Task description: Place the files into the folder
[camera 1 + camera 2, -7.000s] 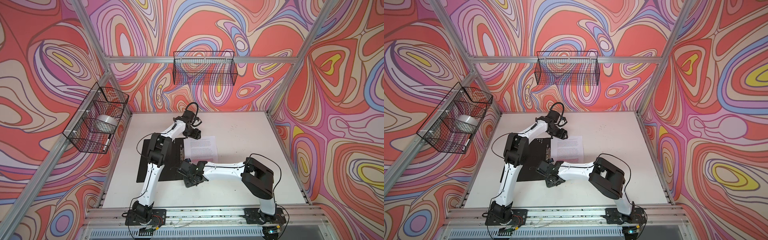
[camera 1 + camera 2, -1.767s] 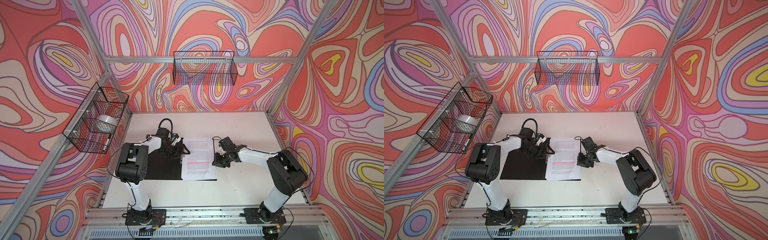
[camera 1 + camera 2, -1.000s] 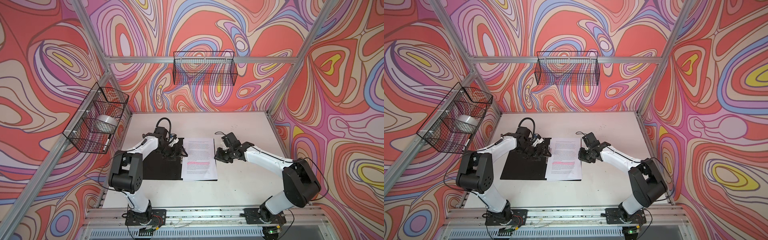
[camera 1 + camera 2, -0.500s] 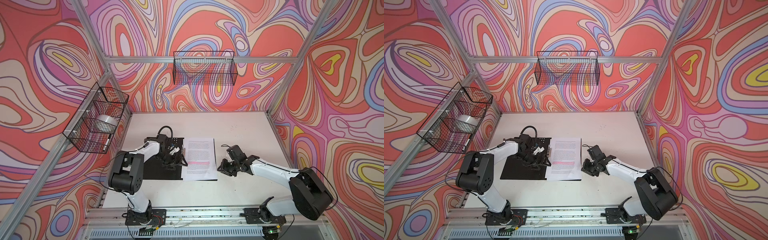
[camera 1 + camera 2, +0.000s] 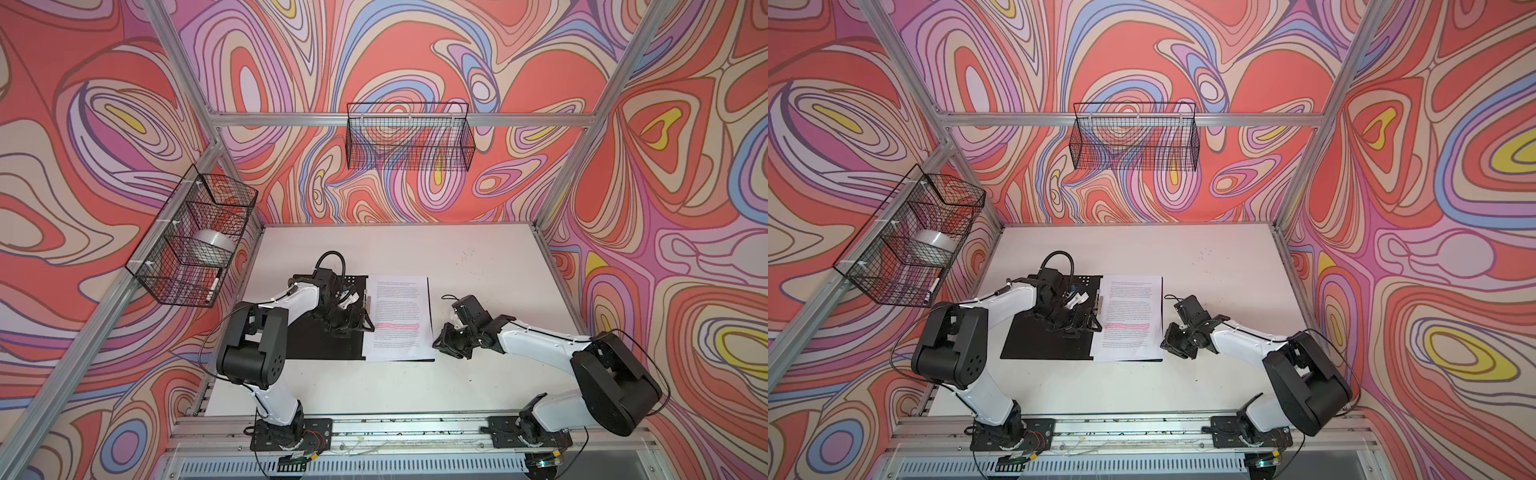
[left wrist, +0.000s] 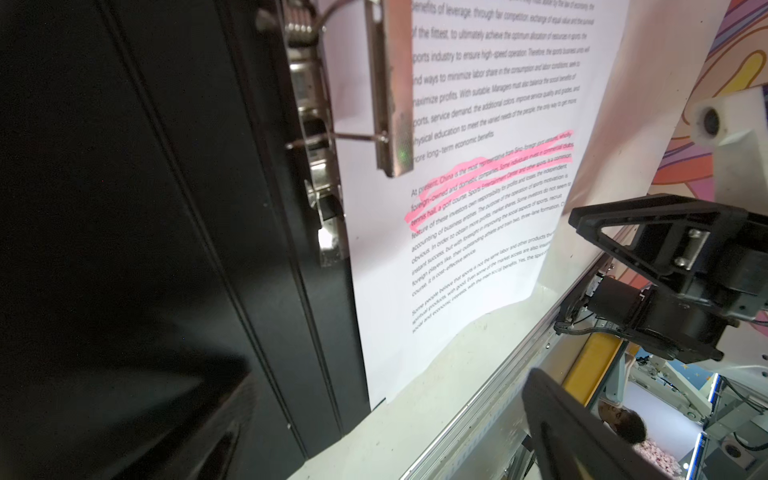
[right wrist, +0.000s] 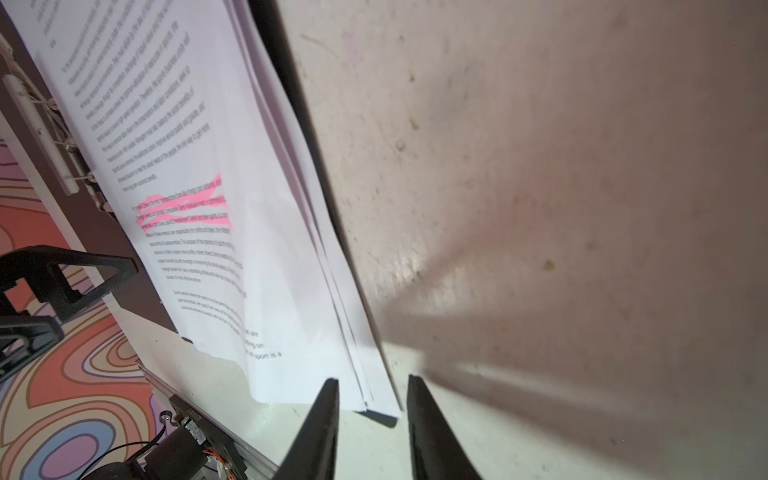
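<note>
White desk [image 5: 478,257]: files [image 5: 399,316] lie long edge toward the nearer right pincer [image 7: 372,380], slightly parted, empty; left pincer [image 5: 355,318] spread over folder [image 5: 316,345].

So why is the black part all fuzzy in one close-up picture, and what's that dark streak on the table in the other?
In the left wrist view the black inside of the folder sits very near the lens, so it blurs, while the metal clip glints; in the right wrist view the streak across the table looks like the shadow of the right pincer.
</note>
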Available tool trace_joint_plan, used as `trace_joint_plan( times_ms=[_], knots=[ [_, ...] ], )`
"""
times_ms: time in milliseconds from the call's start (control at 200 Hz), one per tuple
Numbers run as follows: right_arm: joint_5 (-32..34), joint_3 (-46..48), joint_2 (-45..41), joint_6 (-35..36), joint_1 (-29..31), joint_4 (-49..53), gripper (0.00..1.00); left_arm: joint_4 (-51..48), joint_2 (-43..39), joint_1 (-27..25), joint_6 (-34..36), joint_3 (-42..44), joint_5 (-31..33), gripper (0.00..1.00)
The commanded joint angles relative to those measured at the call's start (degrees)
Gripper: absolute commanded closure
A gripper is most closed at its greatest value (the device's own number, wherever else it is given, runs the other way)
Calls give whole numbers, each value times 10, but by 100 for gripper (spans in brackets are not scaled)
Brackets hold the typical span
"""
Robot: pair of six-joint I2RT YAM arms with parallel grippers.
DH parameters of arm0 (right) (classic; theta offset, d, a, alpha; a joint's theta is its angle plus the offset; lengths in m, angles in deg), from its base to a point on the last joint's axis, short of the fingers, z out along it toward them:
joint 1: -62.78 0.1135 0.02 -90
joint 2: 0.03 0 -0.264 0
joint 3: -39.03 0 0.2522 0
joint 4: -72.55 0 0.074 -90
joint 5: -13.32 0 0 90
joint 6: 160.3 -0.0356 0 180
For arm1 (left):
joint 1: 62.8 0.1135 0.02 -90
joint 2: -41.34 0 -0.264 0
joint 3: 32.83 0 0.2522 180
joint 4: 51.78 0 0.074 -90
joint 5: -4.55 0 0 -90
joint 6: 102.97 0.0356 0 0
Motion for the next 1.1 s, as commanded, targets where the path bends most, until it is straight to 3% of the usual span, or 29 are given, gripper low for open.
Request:
trace_joint_plan(
  times_ms=[0,1092],
  knots=[
    [-6,0,15,3,4,-8,69,5,11,1,13,10,4,0],
    [-46,-20,36,8,16,-27,72,15,51,1,15,15,-16,0]
  ],
)
